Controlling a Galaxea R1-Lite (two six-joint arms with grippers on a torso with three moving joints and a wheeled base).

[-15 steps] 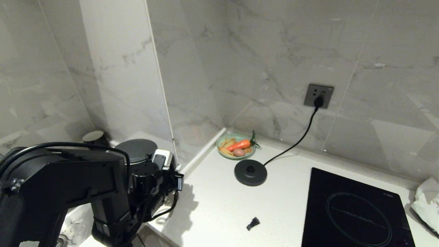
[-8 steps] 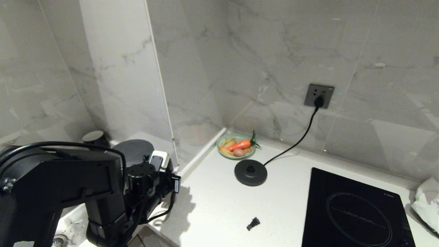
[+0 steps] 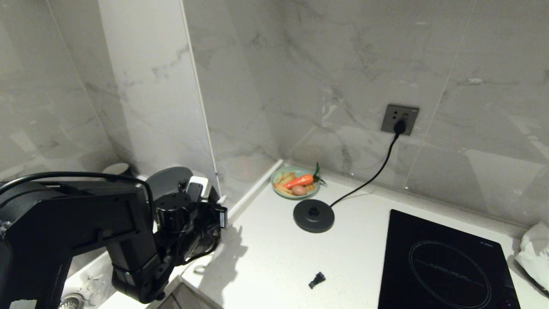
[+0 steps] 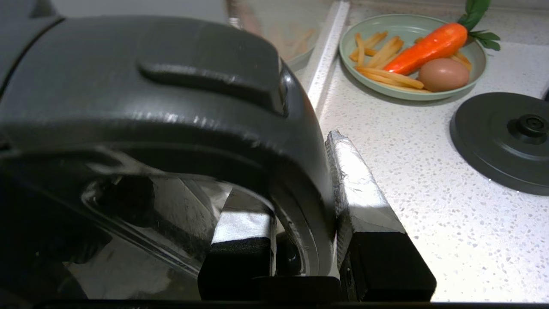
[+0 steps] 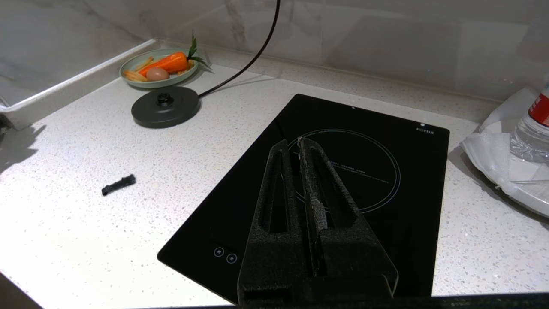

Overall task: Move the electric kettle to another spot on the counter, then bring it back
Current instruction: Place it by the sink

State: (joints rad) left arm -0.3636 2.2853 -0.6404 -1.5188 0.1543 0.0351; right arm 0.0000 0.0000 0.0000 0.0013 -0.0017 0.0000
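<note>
- the left gripper [image 4: 300, 201] is closed on the loop handle of the electric kettle [image 3: 169, 182]: in the left wrist view one foil-wrapped finger sits inside the loop and the other presses the handle's outer side, so the jaws stand only a handle's thickness apart
- the electric kettle is at the far left of the head view, mostly hidden behind the black left arm [image 3: 85, 223]; only its flat round lid and a bit of its body show, above the left end of the desk [image 3: 274, 257] near the sink edge (whether its bottom touches anything cannot be told)
- a small black cup [image 3: 116, 168] stands just behind the kettle, against the marble wall
- the round black base disc [image 3: 313, 215] lies bare on the desk, well to the right of the kettle, its cord running up to the wall socket [image 3: 399, 119]
- just behind the disc, in the corner, is a green plate [image 3: 279, 191] with a carrot [image 3: 299, 181], an egg [image 3: 299, 190] and fries
- a small black clip-like piece [image 3: 316, 280] lies alone on the desk nearer the front edge
- the black induction hob [image 3: 446, 262] is set into the desk on the right, with a white plastic bag [image 3: 532, 253] beyond it; the right wrist view shows a water bottle [image 5: 529, 128] on that bag
- the right gripper [image 5: 294, 148] hangs over the hob with its two black jaws pressed together and nothing between them
</note>
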